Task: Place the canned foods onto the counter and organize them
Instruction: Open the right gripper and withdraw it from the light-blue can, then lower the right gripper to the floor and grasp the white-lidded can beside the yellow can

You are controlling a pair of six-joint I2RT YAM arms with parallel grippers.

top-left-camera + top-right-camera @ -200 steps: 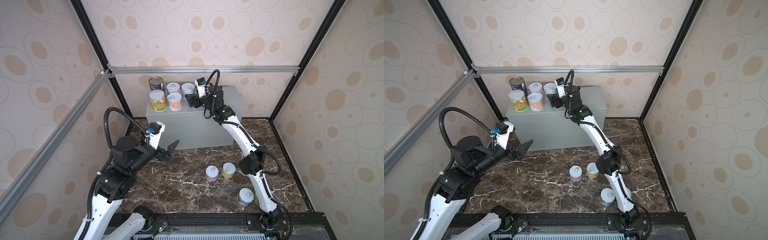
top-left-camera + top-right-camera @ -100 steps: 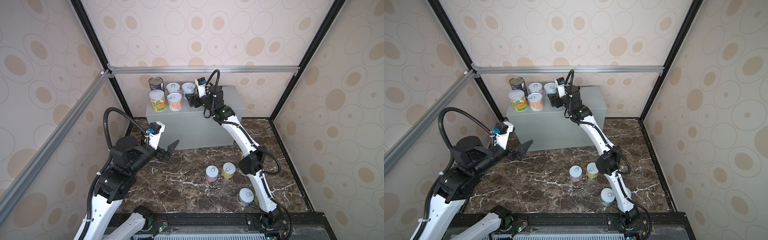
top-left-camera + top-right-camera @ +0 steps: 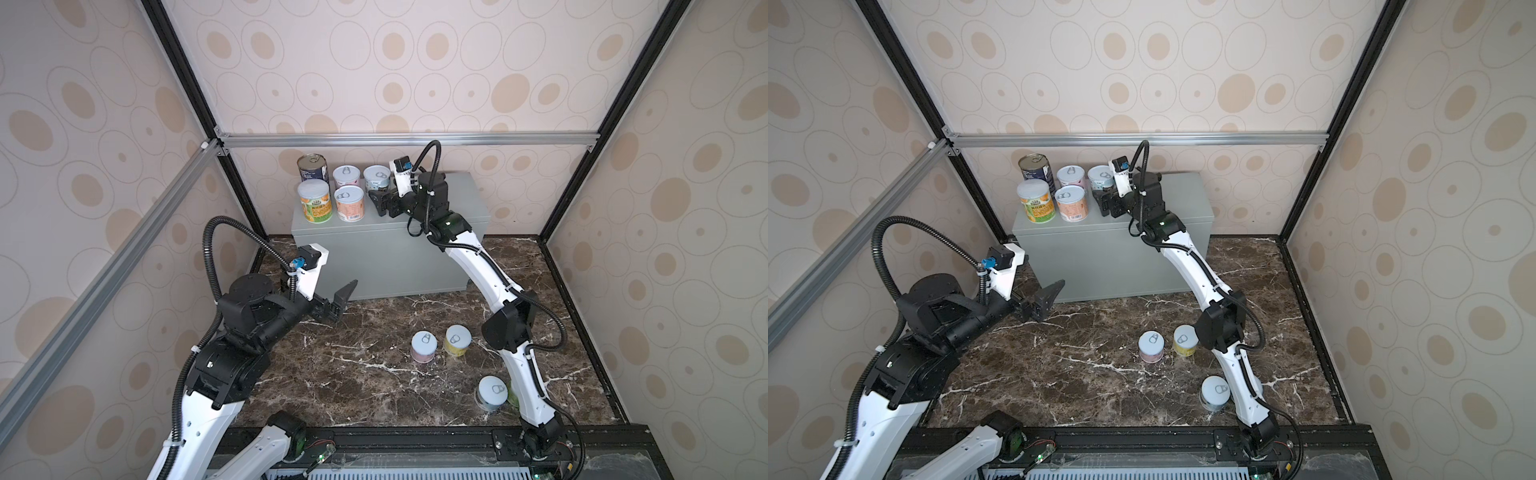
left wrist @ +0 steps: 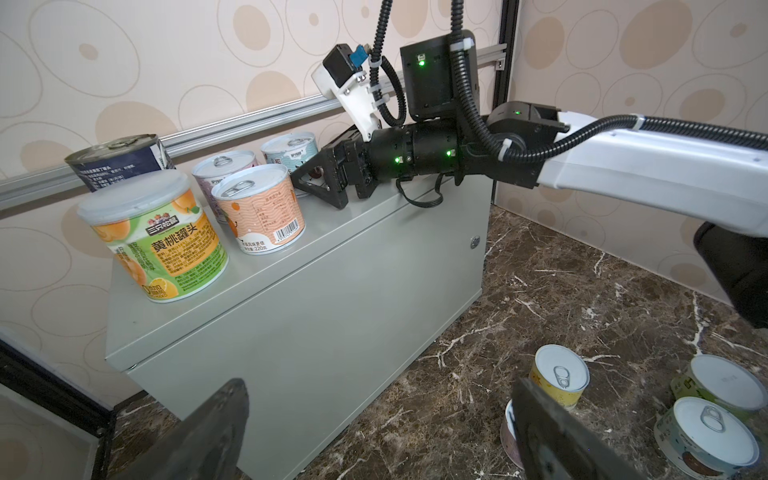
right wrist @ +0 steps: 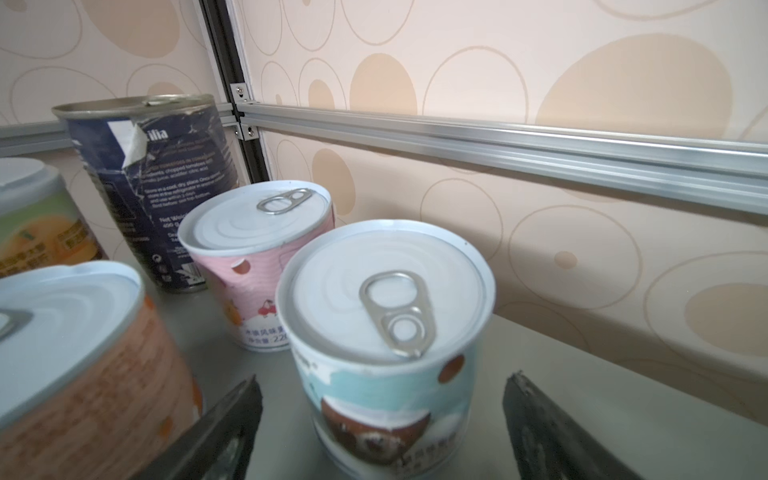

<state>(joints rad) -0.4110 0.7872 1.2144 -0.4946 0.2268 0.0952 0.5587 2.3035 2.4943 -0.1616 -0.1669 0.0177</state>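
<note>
Black right hand gapes wide around pale-blue can.

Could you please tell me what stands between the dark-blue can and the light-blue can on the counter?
A pink can stands upright between the dark-blue can and the light-blue can, as the right wrist view shows.

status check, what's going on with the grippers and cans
Left gripper open, over marble floor. Right gripper open, straddling light-blue can on counter. Five cans up, four cans on floor. Peach can close by right gripper.
</note>
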